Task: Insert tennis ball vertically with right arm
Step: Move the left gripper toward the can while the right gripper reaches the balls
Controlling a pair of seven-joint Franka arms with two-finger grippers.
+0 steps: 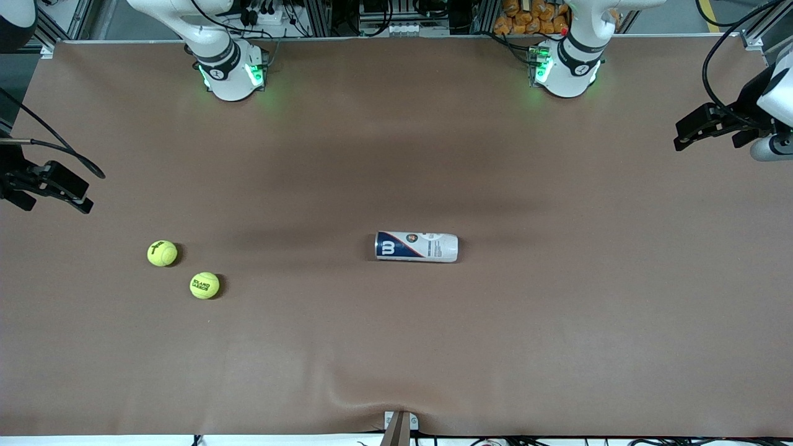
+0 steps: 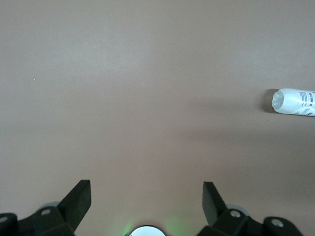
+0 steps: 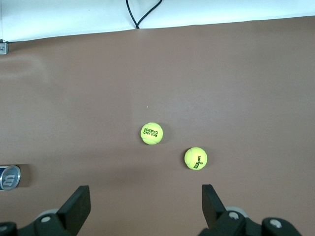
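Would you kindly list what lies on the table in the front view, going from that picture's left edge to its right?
Yellow felt tennis ball with a dark logo → yellow felt tennis ball printed ROLAND GARROS → white and navy cylindrical ball can lying on its side.

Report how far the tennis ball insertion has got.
Nothing is done yet. The white and blue cylindrical ball can lies on its side mid-table, not upright. Both yellow felt tennis balls sit loose on the brown table. The right tool and left tool are open and empty. Standing the can, grasping and inserting all remain.
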